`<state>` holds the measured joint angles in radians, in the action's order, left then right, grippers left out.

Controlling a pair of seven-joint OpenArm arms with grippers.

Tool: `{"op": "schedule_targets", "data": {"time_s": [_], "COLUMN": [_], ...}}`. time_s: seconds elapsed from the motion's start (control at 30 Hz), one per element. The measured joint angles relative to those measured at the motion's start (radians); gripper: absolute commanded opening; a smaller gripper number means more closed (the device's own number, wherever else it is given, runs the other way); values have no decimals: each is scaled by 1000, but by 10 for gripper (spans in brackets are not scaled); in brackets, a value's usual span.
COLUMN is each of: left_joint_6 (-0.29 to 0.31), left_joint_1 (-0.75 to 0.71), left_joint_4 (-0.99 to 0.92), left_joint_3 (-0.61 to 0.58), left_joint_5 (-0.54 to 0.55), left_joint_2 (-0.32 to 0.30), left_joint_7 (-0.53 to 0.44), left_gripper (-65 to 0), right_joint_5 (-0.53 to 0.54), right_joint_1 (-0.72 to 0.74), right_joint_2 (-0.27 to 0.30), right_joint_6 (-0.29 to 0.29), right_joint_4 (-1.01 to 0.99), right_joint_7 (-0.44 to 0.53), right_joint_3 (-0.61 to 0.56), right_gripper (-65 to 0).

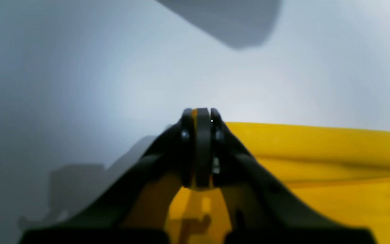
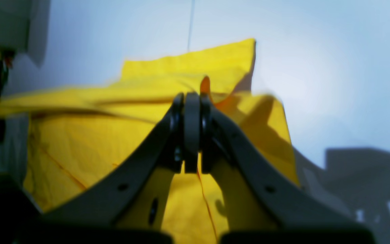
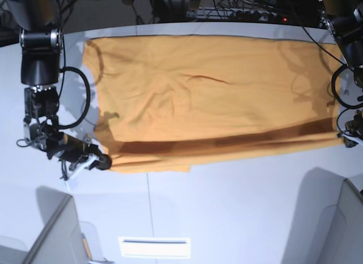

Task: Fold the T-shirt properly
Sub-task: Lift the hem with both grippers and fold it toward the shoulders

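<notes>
Base view shows the T-shirt (image 3: 210, 93) spread across the white worktop (image 3: 238, 213), with its near long edge already doubled over into a narrow band along the front. The right gripper (image 3: 105, 161) sits at the end of this band on the picture's left side, and the left gripper (image 3: 347, 138) sits at the other end, at the shirt's far right edge.

In the right wrist view we see the right gripper (image 2: 192, 98) with its jaws pressed together on a pinch of yellow cloth (image 2: 215, 64). In the left wrist view the left gripper (image 1: 201, 113) has its jaws closed too, with a thin strip of yellow between them, so we judge that both hold the T-shirt's edge.

We think the step in hand is a lengthwise fold: both corners of the near edge are gripped and carried toward the far edge of the shirt. The next move calls for both arms travelling together at the same height, so the cloth stays taut and the fold line straight, and then releasing only when the edge lies flat on the shirt.
</notes>
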<state>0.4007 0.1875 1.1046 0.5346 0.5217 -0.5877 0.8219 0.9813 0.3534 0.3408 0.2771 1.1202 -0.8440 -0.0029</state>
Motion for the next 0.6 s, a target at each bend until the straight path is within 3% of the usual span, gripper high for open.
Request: {"op": "schedule_targets", "data": {"time_s": [0.07, 0.6], "left_joint_6": [-1, 0], "left_joint_1": [-12, -125], "left_joint_4": [44, 198], "left_joint_3": [7, 11], "left_joint_5": [-15, -5], "left_joint_2": [-2, 23], "left_joint_7": [54, 55], "left_gripper": [-650, -650], "right_joint_5": [1, 2], "right_joint_1": [-22, -166], "right_joint_2": [-3, -11], "right_joint_6": [0, 0], "right_joint_4": [23, 290], "right_joint_7": [-21, -180], "right_joint_3": [25, 201], "right_gripper": [-650, -650]}}
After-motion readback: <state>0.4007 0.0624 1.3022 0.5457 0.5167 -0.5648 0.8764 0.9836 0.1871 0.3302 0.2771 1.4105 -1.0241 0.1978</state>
